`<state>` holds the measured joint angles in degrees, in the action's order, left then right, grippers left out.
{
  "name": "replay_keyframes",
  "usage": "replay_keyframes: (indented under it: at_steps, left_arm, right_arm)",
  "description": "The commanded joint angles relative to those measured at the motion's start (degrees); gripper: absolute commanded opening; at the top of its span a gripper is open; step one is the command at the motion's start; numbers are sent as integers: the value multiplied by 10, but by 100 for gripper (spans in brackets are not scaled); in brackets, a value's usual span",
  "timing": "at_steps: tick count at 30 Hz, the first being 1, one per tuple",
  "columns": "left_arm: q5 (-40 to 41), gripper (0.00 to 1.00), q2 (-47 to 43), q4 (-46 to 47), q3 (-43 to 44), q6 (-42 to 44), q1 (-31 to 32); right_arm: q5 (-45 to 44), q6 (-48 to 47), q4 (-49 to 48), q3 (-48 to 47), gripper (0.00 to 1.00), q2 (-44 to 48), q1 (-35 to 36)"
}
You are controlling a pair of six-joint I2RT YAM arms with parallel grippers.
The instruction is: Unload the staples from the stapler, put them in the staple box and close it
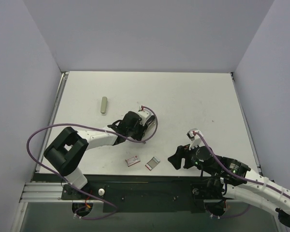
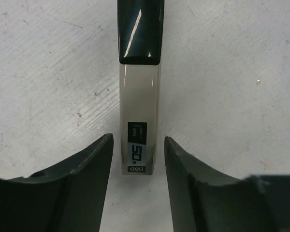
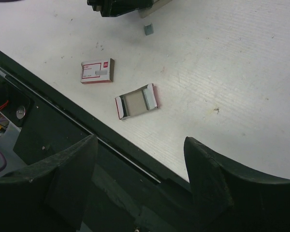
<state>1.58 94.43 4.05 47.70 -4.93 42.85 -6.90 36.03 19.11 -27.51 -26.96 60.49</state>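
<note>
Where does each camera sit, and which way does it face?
Top: above and behind, looking down at the table; left arm, right arm show.
Left wrist: on the left hand, facing down at the stapler; fingers show.
Right wrist: on the right hand, facing the table's near edge; fingers show.
Top and right wrist share the red-and-white box.

white arms [image 1: 99,137] carry black joints [image 1: 67,150], dark blunt-fingered tools [image 2: 137,139] and purple cables [image 1: 29,145].

Slim grey-silver metal stapler bar [image 2: 139,101], glossy black tip, dark label lettered white; small red-and-white cardboard box [image 3: 96,71]; small grey-lined open box [image 3: 136,101], red-edged; white scuffed tabletop [image 2: 48,72].
</note>
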Motion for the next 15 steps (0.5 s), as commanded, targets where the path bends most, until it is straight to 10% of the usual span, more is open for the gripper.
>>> replay_keyframes:
  at_steps: [1,15]
  left_arm:
    - [4,78,-36,25,16,9,7]
    - [54,87,13,-149,242,91,48]
  right_arm:
    - [-9,2,-5,-4,67,-7,4]
    - [3,5,11,-7,68,22,4]
